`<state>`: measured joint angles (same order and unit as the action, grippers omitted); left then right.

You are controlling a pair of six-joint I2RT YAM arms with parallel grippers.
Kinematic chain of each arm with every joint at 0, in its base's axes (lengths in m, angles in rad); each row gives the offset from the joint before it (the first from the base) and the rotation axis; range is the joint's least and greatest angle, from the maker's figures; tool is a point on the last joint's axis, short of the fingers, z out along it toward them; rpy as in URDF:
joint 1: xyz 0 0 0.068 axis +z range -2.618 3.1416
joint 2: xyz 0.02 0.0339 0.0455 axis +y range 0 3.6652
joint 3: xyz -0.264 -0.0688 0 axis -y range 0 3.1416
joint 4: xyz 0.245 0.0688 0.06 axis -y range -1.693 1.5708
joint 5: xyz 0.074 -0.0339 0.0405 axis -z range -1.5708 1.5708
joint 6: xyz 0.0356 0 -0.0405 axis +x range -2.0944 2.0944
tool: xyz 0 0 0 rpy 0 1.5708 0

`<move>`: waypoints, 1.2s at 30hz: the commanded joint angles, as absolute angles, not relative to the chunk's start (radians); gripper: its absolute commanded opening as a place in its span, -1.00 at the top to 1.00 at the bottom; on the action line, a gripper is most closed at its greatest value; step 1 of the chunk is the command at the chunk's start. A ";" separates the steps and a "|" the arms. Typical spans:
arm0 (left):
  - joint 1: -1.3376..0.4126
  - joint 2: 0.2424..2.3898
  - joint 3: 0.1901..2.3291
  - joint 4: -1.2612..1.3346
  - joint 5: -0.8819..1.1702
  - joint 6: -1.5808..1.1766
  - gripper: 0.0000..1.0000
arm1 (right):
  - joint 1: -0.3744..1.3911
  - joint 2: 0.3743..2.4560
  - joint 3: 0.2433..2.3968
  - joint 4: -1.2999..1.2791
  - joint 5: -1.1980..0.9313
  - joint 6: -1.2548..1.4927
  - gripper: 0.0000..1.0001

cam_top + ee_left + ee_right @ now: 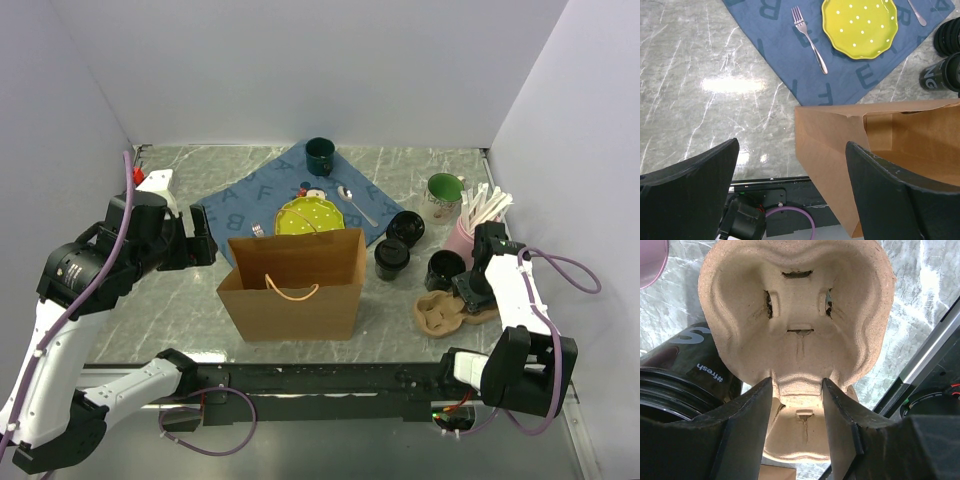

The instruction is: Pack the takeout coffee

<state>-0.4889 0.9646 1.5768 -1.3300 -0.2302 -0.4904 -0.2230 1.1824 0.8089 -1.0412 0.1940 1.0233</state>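
Tabletop of grey marble carries a brown paper bag, standing open at centre. Left end effector hangs at the bag's 9 o'clock, jaws spread wide and holding nothing. Right end effector, at the bag's 4 o'clock, pinches the narrow middle of the pulp carrier. A stack of black lids and two black takeout coffee cups cluster at the bag's 3 o'clock, one just beside the carrier's 12 o'clock edge.
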 commanded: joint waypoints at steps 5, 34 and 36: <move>-0.494 0.962 1.578 -1.324 -0.247 -0.480 -0.89 | -0.227 1.195 0.785 -1.014 0.209 1.034 0.00; -0.494 0.954 1.713 -1.247 -0.072 -0.397 -0.81 | -0.230 1.038 0.877 -1.232 0.170 1.029 0.24; -0.494 0.962 1.767 -1.226 0.019 -0.376 -0.79 | -0.230 1.045 0.888 -1.236 0.157 1.026 0.24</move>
